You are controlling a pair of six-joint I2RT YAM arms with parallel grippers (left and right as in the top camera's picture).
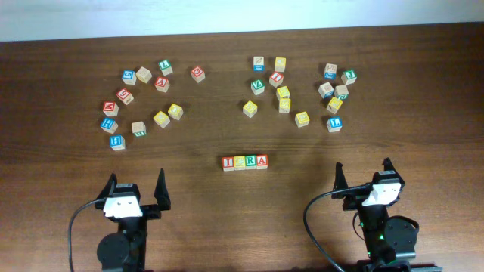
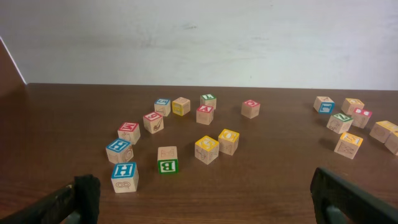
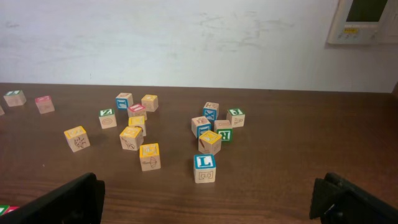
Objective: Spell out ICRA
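Observation:
A row of four letter blocks reading I, C, R, A [image 1: 245,162] lies side by side at the middle front of the table in the overhead view. My left gripper [image 1: 136,187] is open and empty at the front left, well left of the row. My right gripper [image 1: 363,175] is open and empty at the front right. In the left wrist view the fingers [image 2: 202,199] frame bare table. In the right wrist view the fingers [image 3: 208,202] do the same, and a red and green sliver of the row shows at the bottom left corner [image 3: 5,210].
Several loose letter blocks lie scattered at the back left [image 1: 140,98] and at the back right [image 1: 302,87]. A blue H block [image 2: 124,176] is closest to the left gripper. A blue L block [image 3: 204,168] is closest to the right gripper. A pale wall stands behind the table.

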